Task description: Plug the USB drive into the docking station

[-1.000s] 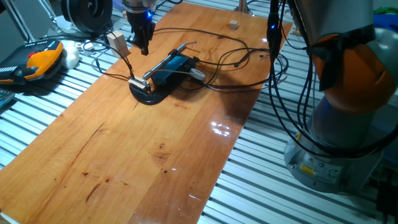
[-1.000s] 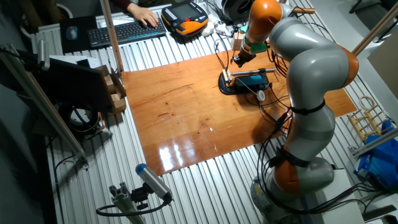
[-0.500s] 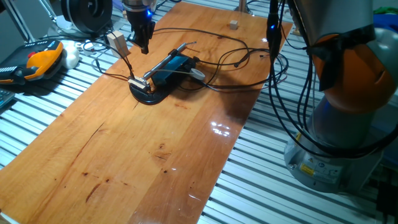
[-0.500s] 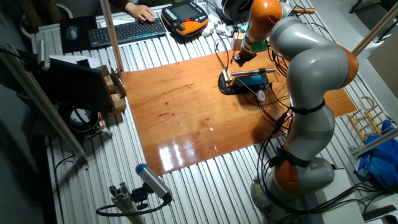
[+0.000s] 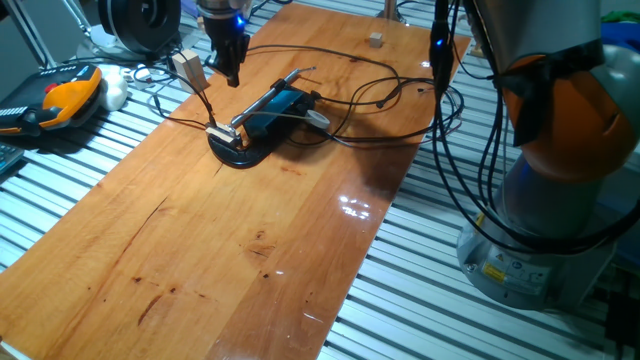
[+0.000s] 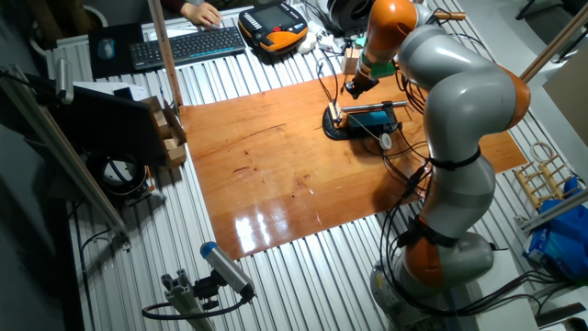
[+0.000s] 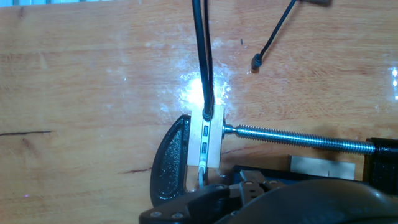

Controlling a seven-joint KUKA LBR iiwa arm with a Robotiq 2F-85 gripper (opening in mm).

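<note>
Desk (image 5: pixel 250 250): warm orange-brown wood, streaked grain, a few dark marks, white glare patches. Docking station (image 5: pixel 272 108): small pale body in a black curved clamp (image 5: pixel 240 152), thin black cables (image 5: pixel 360 65). Pincer (image 5: pixel 228 70): black. Robot arm (image 6: pixel 459 101): grey shells, orange joint bands. Far-left handheld device (image 5: pixel 60 98): orange and black.

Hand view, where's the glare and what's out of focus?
Hand view: white glare on the glossy wooden tabletop beside the thin black cable; the dark pincer along the bottom edge is blurred. One fixed view: smaller ceiling-light glare on the same board.
</note>
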